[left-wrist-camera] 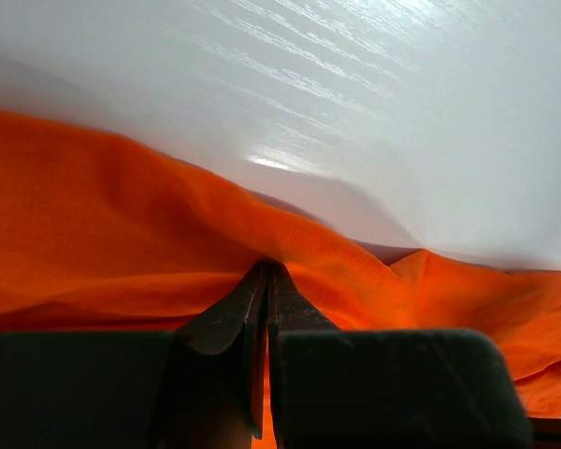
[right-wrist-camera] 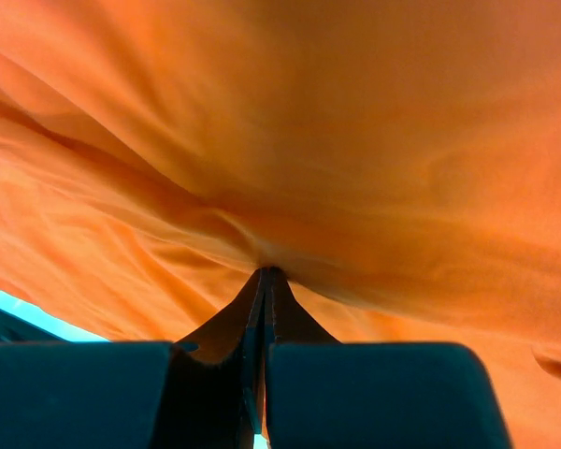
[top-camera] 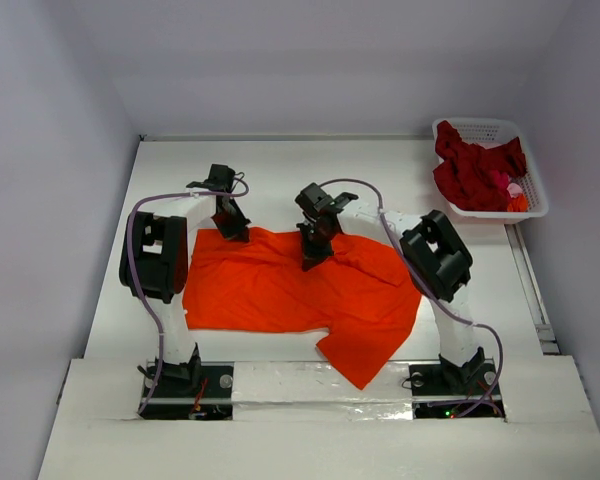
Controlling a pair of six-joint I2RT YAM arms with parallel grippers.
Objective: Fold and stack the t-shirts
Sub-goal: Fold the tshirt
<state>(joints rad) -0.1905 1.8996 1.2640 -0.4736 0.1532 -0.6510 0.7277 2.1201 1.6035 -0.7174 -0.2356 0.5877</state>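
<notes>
Left claw [top-camera: 232,230] and right claw [top-camera: 313,256] each pinch the orange shirt [top-camera: 290,295]; best to lift both together, evenly.

Robot lab cell, bare white walls [top-camera: 330,60], white table [top-camera: 280,165], left arm [top-camera: 158,258] and right arm [top-camera: 437,258] bolted down

The white table [top-camera: 280,170] before me fills the middle of the top view. The orange t-shirt [top-camera: 280,290] lies rumpled across its centre, one corner pointing toward the lower edge of the frame. The white latticed basket [top-camera: 477,125] sits at the upper right, well apart from the shirt.
</notes>
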